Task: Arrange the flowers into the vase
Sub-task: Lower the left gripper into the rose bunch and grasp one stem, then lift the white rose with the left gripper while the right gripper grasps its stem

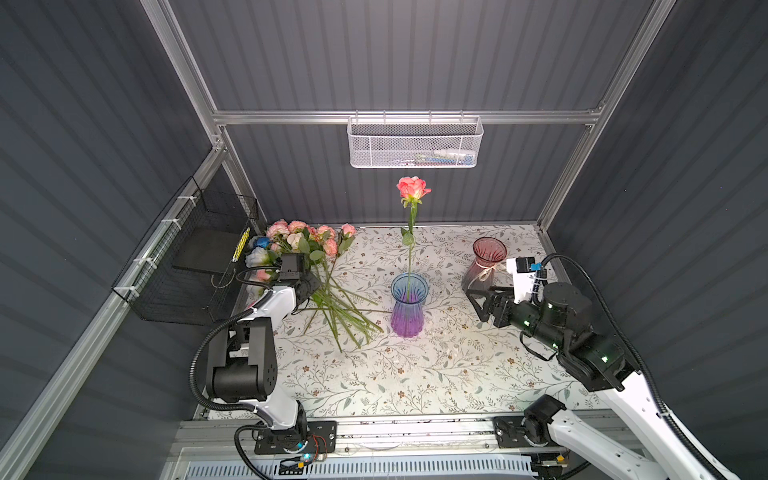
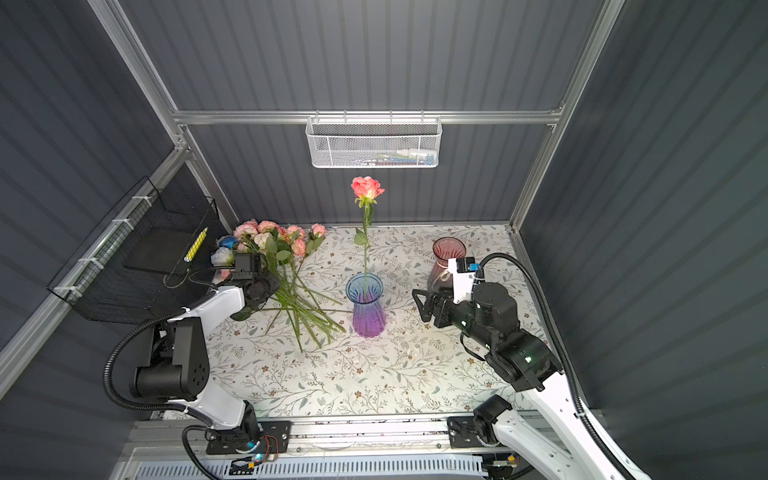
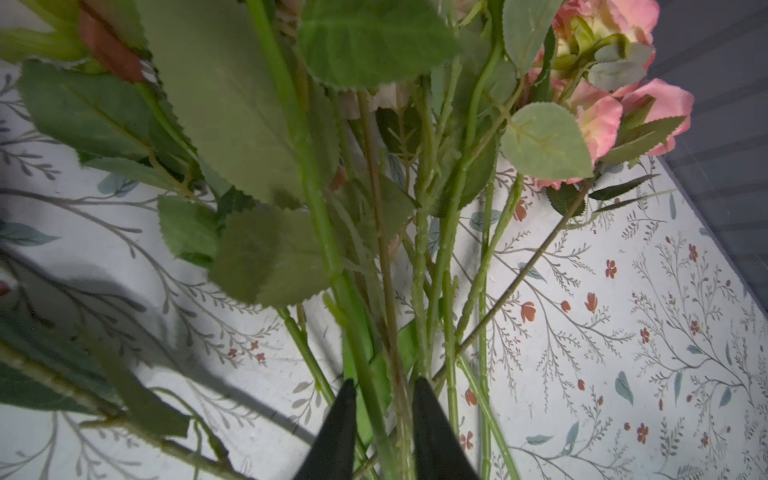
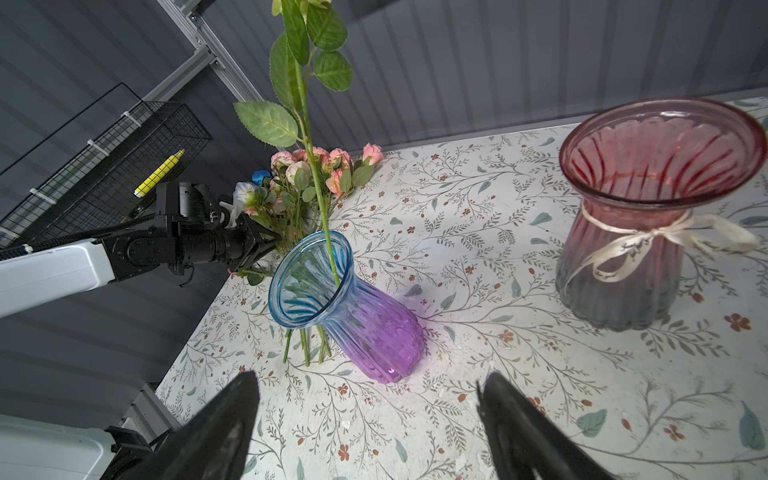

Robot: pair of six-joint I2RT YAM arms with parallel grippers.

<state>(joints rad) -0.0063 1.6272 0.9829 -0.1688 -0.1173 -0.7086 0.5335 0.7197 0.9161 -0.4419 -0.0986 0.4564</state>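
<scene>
Seeing left gripper (image 3: 384,380) narrowed around two or more stems (image 3: 332,257) low in the flowers (image 1: 299,241), heaped at the far-left corner of the table (image 1: 415,374); can't tell if truly pinching yet, with right gripper (image 4: 370,376) spread wide, empty, near the empty pink vase, the other vase (image 1: 408,307) already holding one rose (image 1: 412,188). Likely to haul up several crossed stems together, or snag leaves and drag the heap. Could also slip a thin stem mid-lift, or knock the rose and tip the vase on insertion.

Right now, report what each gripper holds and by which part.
Left gripper straddles the lower stems of the flowers; whether it actually grips them cannot be told. Right gripper is open, holding nothing.
</scene>
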